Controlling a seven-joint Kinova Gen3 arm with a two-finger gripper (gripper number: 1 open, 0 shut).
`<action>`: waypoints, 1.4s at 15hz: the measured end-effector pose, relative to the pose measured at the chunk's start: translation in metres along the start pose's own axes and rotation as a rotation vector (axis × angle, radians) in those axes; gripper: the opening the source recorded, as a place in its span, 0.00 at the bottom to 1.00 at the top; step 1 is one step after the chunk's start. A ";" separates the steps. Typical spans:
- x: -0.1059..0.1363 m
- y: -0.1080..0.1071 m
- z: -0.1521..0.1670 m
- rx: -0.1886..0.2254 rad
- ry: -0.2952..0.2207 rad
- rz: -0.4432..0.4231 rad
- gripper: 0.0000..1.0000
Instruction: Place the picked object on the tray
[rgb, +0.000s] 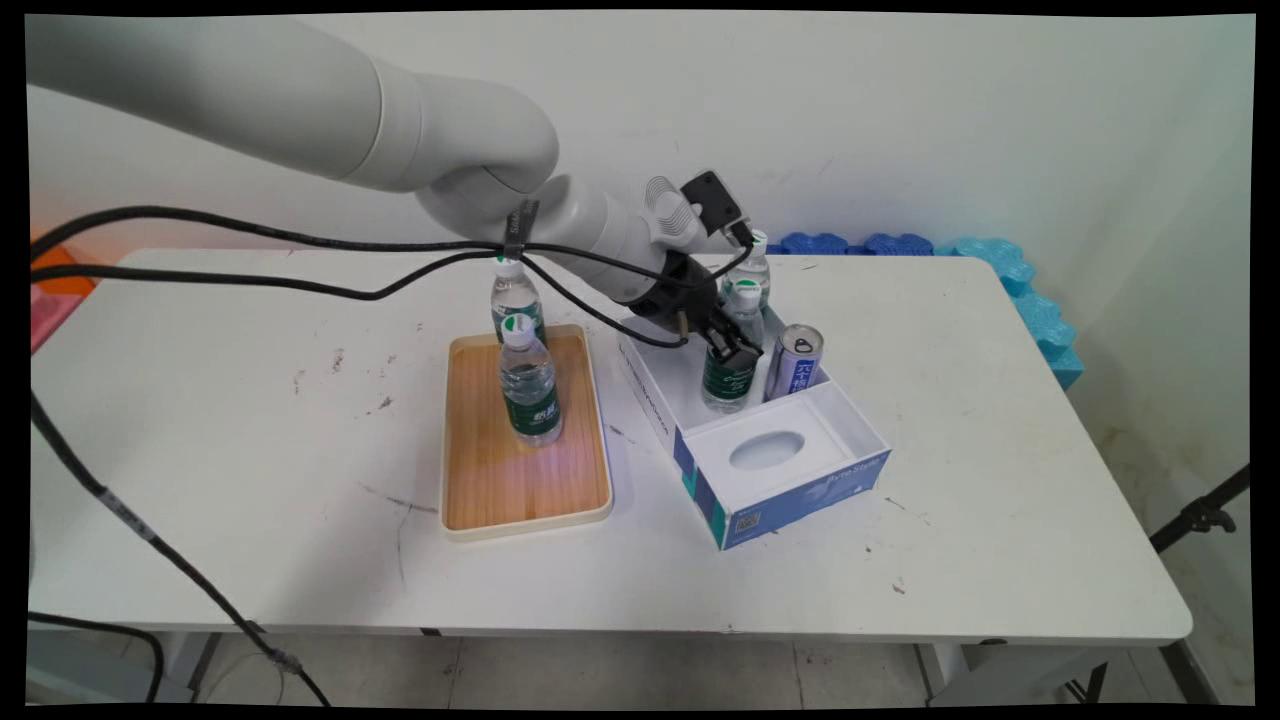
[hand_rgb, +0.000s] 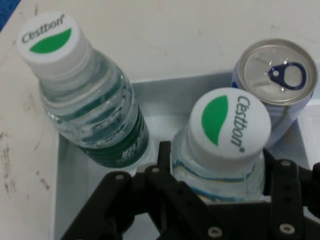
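The hand sits closed around a water bottle standing in the box, with a second bottle just beside on one side and a can touching on the other, so a straight, upright pull looks safest.

White desk, scuffed. Wooden tray with cream rim left of centre; two upright water bottles on it: front one, rear one. Blue-white box, just right of tray, holds two more water bottles and silver-blue can in rear compartment. Blue foam pieces along wall, at desk's far right.
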 end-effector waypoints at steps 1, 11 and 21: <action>0.001 0.000 -0.003 0.002 0.004 0.001 0.00; 0.018 -0.003 -0.075 -0.024 0.078 0.014 0.00; -0.013 0.006 -0.164 -0.116 0.100 0.046 0.00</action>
